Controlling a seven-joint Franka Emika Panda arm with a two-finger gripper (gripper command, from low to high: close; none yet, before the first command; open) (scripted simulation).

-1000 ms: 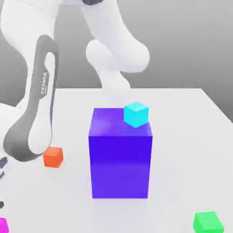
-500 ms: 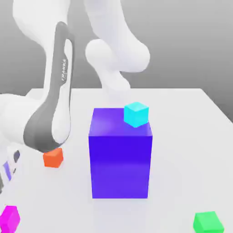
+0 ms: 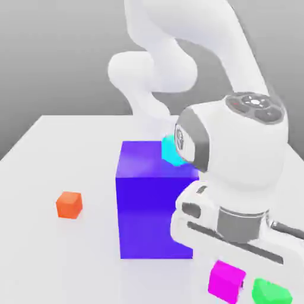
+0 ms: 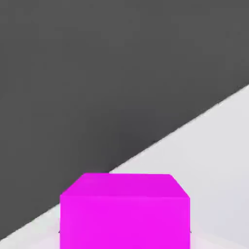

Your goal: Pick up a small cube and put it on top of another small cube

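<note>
The small cube (image 3: 225,281), bright magenta, hangs under my hand low at the exterior view's right. My gripper (image 3: 229,268) is shut on it, and the white hand body covers the fingers. In the hand view the same magenta cube (image 4: 124,211) sits close up between the jaws, with white table behind it. The other small cube (image 3: 270,292), bright green, rests on the table just to the exterior view's right of the magenta one. The two are side by side and a little apart.
A big blue-violet block (image 3: 151,202) stands mid-table right beside my hand. The cyan cube (image 3: 170,151) on its top is partly covered by my wrist. A small orange cube (image 3: 69,205) lies on the white table (image 3: 53,142) at the exterior view's left.
My arm swung from the exterior view's left to its right. The magenta cube came with it, from the lower left corner to beside the green cube.
</note>
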